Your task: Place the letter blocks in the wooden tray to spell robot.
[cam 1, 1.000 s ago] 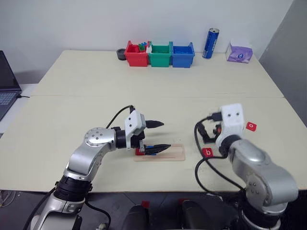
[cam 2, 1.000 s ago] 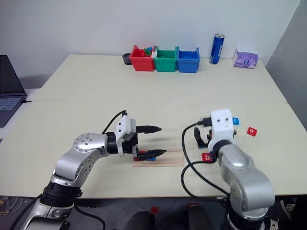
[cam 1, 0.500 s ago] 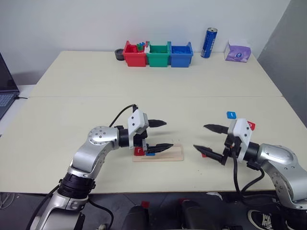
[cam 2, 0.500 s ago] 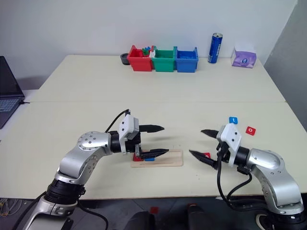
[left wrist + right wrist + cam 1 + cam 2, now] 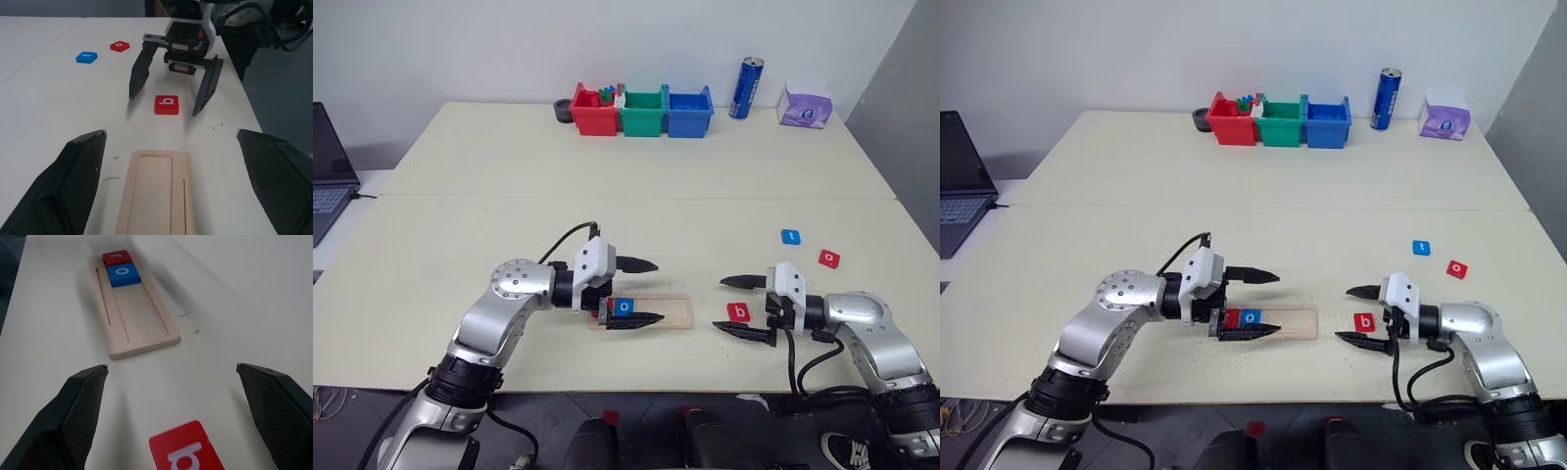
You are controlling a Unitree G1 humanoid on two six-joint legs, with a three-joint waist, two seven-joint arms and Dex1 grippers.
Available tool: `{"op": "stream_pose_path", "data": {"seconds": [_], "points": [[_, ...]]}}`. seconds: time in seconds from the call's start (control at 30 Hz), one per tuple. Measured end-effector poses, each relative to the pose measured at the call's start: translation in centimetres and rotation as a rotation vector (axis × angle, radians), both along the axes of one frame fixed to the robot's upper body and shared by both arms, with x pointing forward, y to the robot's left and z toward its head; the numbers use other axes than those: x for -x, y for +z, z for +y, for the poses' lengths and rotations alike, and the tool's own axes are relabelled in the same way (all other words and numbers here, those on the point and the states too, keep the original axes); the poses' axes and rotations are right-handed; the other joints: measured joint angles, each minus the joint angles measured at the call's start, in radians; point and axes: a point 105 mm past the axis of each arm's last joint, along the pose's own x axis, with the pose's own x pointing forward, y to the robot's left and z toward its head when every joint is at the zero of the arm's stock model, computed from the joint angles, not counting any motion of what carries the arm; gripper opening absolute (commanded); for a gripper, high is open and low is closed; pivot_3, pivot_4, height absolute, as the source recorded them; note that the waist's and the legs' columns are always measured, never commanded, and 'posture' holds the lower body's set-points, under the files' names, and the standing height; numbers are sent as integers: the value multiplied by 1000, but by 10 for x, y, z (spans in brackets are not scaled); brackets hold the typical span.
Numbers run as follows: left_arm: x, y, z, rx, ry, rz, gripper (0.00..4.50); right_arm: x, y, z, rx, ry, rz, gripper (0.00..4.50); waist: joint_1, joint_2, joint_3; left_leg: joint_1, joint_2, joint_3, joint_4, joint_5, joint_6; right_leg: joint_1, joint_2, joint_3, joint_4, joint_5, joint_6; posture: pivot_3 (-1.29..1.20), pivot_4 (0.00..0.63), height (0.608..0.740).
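Straddling red b block (image 5: 738, 311) — right hand (image 5: 732, 306) spread.

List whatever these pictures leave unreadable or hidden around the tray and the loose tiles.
- Red r block: in the head views the left gripper partly covers it in the wooden tray.
- Red b block: the right wrist view's edge cuts it off.
- Blue block and far red block: letters too small in the head views.
- Contents of the red bin: too small to identify.
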Motion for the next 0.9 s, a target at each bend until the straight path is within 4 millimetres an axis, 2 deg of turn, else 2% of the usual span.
{"op": "stream_pose_path", "data": {"seconds": [0.23,0.43,0.8,0.9], "points": [[-2,0,-2,3,-11,5,4500,3,-10,-23,75,-1,24,4481,0,0,0,0,0,0,0,0,0,0,0,0,0,0,0,0,150,740],[-1,2,-5,-3,-42,-4,4500,2,-19,-31,93,-18,42,4481,0,0,0,0,0,0,0,0,0,0,0,0,1,0,0,0,150,740],[-1,2,-4,-3,-45,-5,4500,-7,-21,-24,76,-10,38,4481,0,0,0,0,0,0,1,0,0,0,0,0,1,0,0,0,150,740],[-1,2,-4,-3,-45,-5,4500,-8,-21,-24,77,-10,38,3618,0,0,0,0,0,0,1,0,0,0,0,0,1,0,0,0,150,740]]}}
